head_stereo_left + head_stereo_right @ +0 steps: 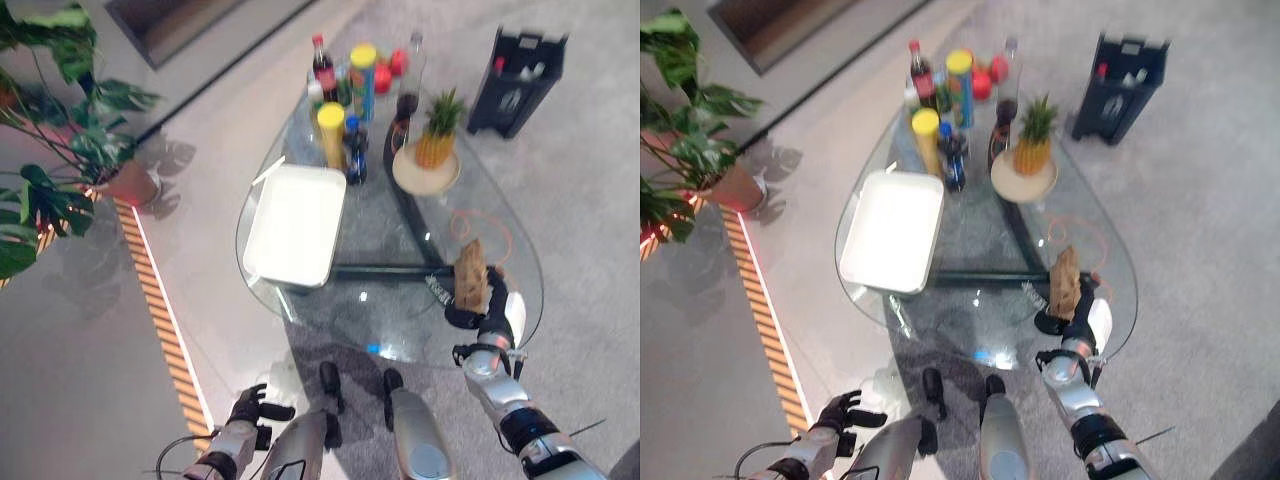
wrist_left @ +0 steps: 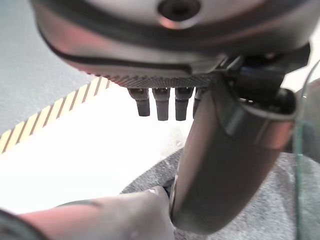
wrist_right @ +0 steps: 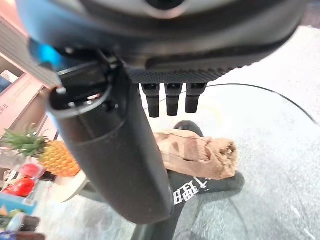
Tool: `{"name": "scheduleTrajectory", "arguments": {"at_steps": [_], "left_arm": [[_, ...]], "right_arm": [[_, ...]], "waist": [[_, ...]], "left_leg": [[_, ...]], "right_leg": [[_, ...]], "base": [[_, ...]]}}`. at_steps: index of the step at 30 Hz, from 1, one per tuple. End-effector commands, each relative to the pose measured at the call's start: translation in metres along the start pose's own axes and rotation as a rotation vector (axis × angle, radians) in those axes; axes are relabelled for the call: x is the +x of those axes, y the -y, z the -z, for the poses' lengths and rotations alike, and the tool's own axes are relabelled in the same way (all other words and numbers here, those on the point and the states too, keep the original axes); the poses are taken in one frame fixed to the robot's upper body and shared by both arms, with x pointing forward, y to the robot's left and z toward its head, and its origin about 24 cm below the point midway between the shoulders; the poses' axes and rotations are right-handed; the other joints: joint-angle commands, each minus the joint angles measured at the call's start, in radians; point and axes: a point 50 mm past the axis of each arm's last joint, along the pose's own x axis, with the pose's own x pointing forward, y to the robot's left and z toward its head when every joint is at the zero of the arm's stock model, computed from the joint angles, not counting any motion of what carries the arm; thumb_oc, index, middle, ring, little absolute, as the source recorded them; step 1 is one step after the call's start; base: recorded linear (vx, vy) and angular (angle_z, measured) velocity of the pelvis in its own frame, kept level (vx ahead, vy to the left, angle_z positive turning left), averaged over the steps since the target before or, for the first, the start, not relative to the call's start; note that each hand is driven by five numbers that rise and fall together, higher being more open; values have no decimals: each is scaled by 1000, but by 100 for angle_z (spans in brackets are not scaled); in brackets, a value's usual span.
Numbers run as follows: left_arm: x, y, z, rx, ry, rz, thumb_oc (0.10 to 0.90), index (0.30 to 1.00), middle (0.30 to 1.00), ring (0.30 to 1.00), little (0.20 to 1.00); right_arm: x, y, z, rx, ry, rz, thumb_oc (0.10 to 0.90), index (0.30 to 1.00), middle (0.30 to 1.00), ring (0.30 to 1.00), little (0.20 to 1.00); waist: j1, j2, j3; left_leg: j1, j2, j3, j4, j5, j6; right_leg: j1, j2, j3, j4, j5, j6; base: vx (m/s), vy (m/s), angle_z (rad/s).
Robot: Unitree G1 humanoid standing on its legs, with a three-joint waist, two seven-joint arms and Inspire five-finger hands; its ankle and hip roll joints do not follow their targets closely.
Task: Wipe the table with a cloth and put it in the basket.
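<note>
A glass table (image 1: 500, 240) with a rounded outline fills the middle of the frame, standing on grey carpet. At its lower right edge the right hand (image 1: 480, 312) is open over a crumpled tan cloth (image 1: 471, 272) — the dark fingers are not closed round it, and the cloth rests on the glass. The right wrist view shows the same cloth (image 3: 200, 155) bunched just past the hand's thumb and fingertips.

A white rectangular basket (image 1: 296, 225) sits on the left half of the table, well apart from the cloth. At the far end of the table, toward the top centre of the frame, stands a cluster of bottles (image 1: 323, 68) and yellow-lidded cans (image 1: 331, 133), and just right of them a pineapple (image 1: 437, 130) on a round plate (image 1: 425, 174). A black crate (image 1: 518, 80) stands on the carpet in the upper right.

The left hand (image 1: 250, 408) hangs low at the bottom left of the frame, off the table, fingers loosely bent and holding nothing. A potted plant (image 1: 60, 150) fills the upper left corner.
</note>
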Motion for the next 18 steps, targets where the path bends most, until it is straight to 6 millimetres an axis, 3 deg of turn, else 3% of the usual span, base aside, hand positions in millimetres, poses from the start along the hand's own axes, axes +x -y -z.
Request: {"name": "scheduleTrajectory", "arguments": {"at_steps": [1,8,18], "left_arm": [[0,3,1,-50,-17,-47,800,900,900,900,900],[1,15,-34,-98,75,-8,800,900,900,900,900],[0,21,-59,-126,139,12,800,900,900,900,900]], "right_arm": [[11,15,-50,84,168,159,800,900,900,900,900],[28,26,-91,123,218,269,800,900,900,900,900],[43,43,-131,158,277,328,800,900,900,900,900]], "waist": [[-31,-20,-14],[-47,15,61],[-51,36,113]], "left_leg": [[-37,-27,-40,176,-161,-6],[-119,-34,-28,211,-144,-12],[-225,-37,-7,261,-140,-11]], "right_leg": [[-13,-6,-30,-107,82,-30],[-100,-9,6,-89,97,-36],[-214,-13,39,-57,114,-34]], "base": [[-27,57,-3],[-9,57,0],[0,20,1]]}}
